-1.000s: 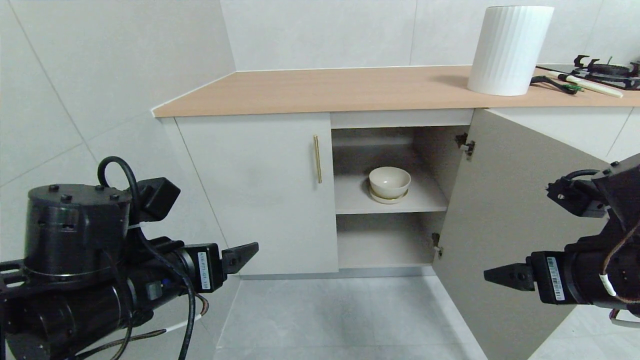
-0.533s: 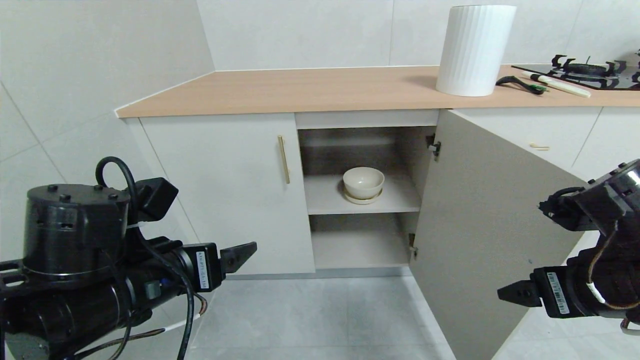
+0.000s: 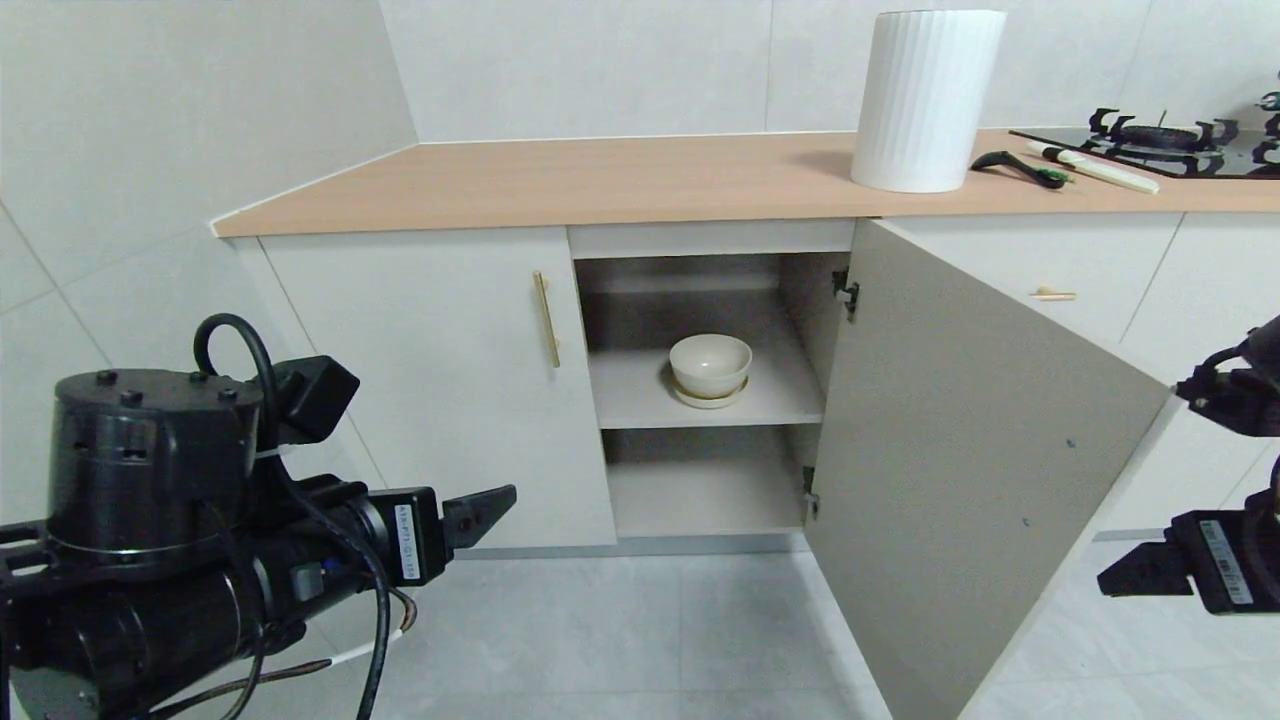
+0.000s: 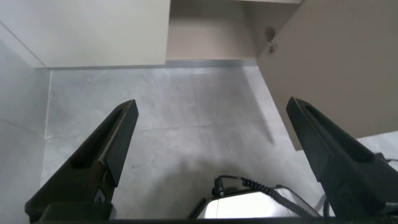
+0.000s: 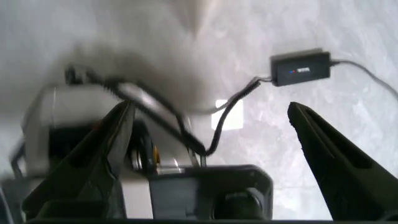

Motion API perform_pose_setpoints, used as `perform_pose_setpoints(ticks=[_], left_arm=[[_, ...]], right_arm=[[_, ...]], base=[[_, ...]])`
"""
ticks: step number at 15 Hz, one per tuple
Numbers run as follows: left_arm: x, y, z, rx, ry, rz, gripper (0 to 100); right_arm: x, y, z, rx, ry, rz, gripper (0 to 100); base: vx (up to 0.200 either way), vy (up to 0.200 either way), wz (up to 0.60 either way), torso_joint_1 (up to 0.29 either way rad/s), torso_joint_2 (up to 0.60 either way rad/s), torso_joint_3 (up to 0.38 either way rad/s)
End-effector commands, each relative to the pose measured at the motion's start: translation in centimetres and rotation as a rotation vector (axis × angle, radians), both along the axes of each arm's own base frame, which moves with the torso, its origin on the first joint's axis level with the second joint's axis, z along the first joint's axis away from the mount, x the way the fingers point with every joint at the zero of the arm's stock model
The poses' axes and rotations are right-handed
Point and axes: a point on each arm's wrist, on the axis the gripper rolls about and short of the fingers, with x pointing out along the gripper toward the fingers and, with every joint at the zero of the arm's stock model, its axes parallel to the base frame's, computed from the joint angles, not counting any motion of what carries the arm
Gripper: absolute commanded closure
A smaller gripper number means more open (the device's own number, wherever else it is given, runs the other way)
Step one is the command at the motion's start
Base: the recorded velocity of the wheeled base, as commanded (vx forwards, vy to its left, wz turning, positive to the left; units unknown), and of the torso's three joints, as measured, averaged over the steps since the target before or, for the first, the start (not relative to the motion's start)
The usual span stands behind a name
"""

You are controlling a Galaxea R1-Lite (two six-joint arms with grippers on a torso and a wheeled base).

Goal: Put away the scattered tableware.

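A cream bowl point(image 3: 710, 364) sits on a small cream plate point(image 3: 705, 398) on the upper shelf of the cabinet point(image 3: 700, 405), whose right door point(image 3: 960, 450) stands wide open. My left gripper point(image 3: 480, 512) hangs low at the left, well short of the cabinet. In the left wrist view the left gripper point(image 4: 214, 149) is open over the floor, nothing between its fingers. My right gripper point(image 3: 1135, 580) is low at the right, outside the open door. In the right wrist view the right gripper point(image 5: 208, 155) is open and empty above the floor.
On the wooden countertop point(image 3: 600, 180) stand a tall white ribbed cylinder point(image 3: 925, 100), a black-and-green utensil point(image 3: 1020, 168), a pale stick-like tool point(image 3: 1095, 168) and a gas hob point(image 3: 1160, 140). The left cabinet door point(image 3: 440, 380) is closed. Grey tiled floor point(image 3: 640, 630) lies before the cabinet.
The head view has swung to the right, so the cabinet sits further left in the picture. My right gripper has shifted right and lower in view. The left arm holds its place.
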Motion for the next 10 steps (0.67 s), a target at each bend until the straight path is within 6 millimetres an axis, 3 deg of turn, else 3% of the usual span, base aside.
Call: perform_pose_setpoints(ticks=[1,4,6,10], left_arm=[[0.0,0.0,0.0,0.000,0.001,0.002,0],[0.0,0.0,-0.1,0.000,0.002,0.002,0],[0.0,0.0,-0.1,0.000,0.002,0.002,0],[0.0,0.0,-0.1,0.000,0.002,0.002,0]], right_arm=[[0.2,-2.8,1.7,-0.003,-0.069,-0.112,0],[-0.2,-4.9,2.8,-0.026,-0.130,-0.173,0],[0.6,-6.3,2.6,-0.055,-0.139,-0.236,0],[4.3,-7.9,0.7,-0.061,-0.123,-0.314,0]], base=[[0.000,0.000,0.00,0.000,0.00,0.000],[0.000,0.000,0.00,0.000,0.00,0.000],[0.000,0.000,0.00,0.000,0.00,0.000],[0.000,0.000,0.00,0.000,0.00,0.000]])
